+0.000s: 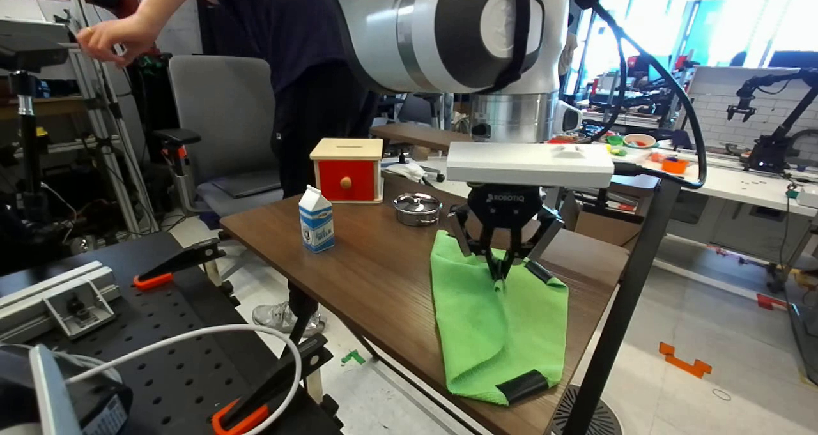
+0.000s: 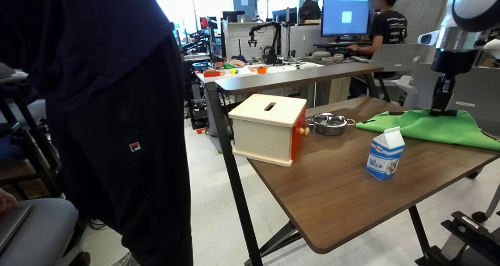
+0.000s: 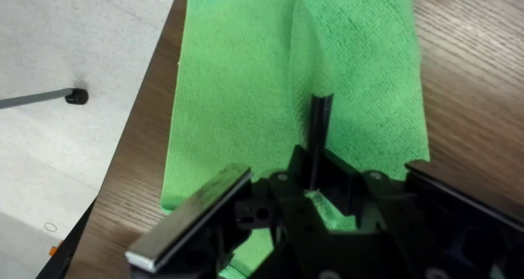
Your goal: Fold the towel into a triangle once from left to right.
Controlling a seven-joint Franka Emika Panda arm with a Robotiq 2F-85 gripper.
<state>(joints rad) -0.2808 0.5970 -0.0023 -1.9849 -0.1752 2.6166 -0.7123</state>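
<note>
The lime-green towel [image 1: 537, 326] lies on the brown table [image 1: 370, 288], partly folded over, with a raised ridge along its middle. It also shows in an exterior view [image 2: 425, 127] and fills the wrist view [image 3: 233, 98]. Black tabs show at its near end [image 1: 524, 386] and beside the gripper [image 1: 540, 270]. My gripper [image 1: 500, 272] points down over the towel's middle. In the wrist view the fingertips [image 3: 315, 164] are closed on the towel's raised ridge, holding the cloth up off the table. The gripper also shows in an exterior view [image 2: 440, 109].
A blue-and-white milk carton [image 1: 317, 221], a lidded metal pot [image 1: 417, 209] and a wooden box with a red front [image 1: 348, 176] stand on the table. A person [image 2: 117, 121] stands beside the table. A black post [image 1: 617, 333] rises at the table's edge.
</note>
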